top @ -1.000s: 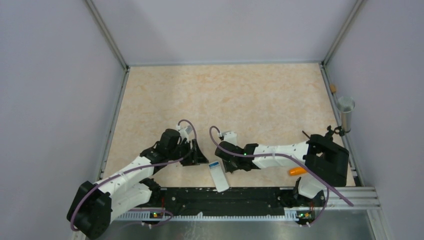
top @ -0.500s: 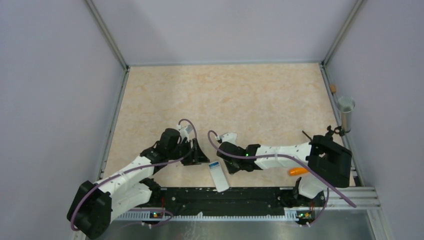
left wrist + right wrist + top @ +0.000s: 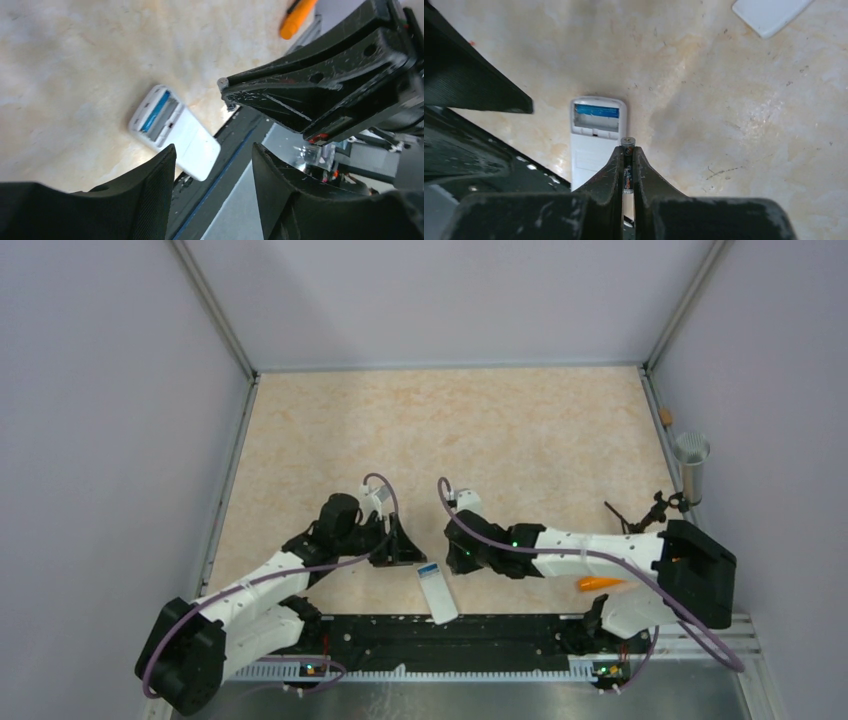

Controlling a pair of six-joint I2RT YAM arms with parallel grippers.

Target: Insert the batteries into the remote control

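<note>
The white remote control [image 3: 596, 145] lies back up near the table's front edge, its compartment open with a blue battery [image 3: 597, 111] seated in the far slot. My right gripper [image 3: 628, 151] is shut on a dark battery [image 3: 628, 142], held end-out just above the remote's right edge. In the top view the right gripper [image 3: 453, 560] hovers right of the remote control [image 3: 438, 596], and the left gripper [image 3: 401, 546] stands just to its left. The left wrist view shows the left gripper [image 3: 214, 152] open and empty above the remote control [image 3: 175, 134].
An orange tapered object [image 3: 597, 583] lies on the table under the right arm. A white flat piece [image 3: 771, 12] lies beyond the remote. A metal cup [image 3: 691, 456] stands outside the right rail. The black base rail [image 3: 450, 632] runs along the front edge.
The right gripper has closed on the dark battery and risen a little, its arm swinging outward. The left gripper has edged slightly right, still open.
</note>
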